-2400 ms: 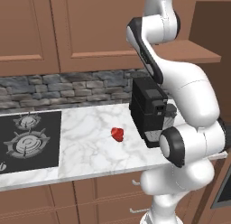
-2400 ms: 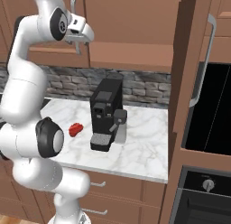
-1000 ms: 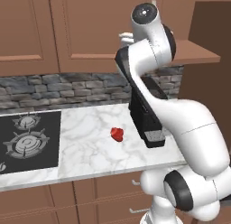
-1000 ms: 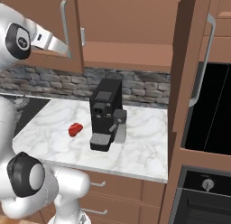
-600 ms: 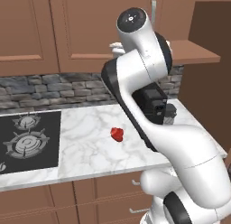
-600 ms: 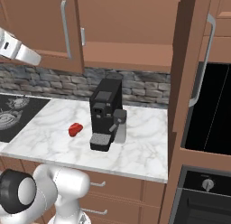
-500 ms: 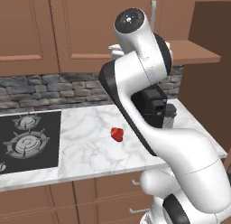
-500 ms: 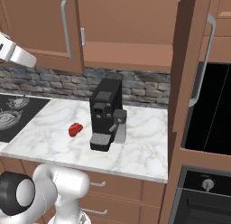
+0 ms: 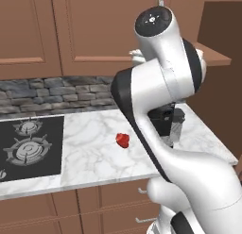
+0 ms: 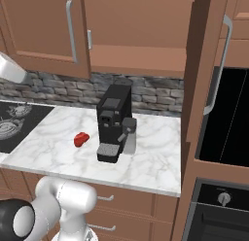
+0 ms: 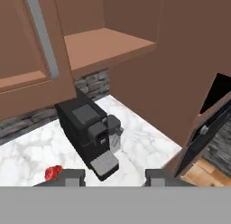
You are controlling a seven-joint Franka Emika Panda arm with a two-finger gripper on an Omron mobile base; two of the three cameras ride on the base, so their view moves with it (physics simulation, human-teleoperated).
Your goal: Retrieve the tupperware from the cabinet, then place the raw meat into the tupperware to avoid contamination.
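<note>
The pincer is partly open and holds nothing, high above the table with the meat and coffee machine.

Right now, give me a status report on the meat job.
Jaws apart, holding nothing. Raw meat loose on the counter. Cabinet open, edge of a pale object, likely the tupperware, just behind the door. Coffee machine stands beside the meat.

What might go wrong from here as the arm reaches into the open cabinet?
The open door hangs close beside the gripper, so a swing toward the shelf may clip it. The coffee machine stands right under that shelf, beside the meat, and lowering the arm there may knock it.
</note>
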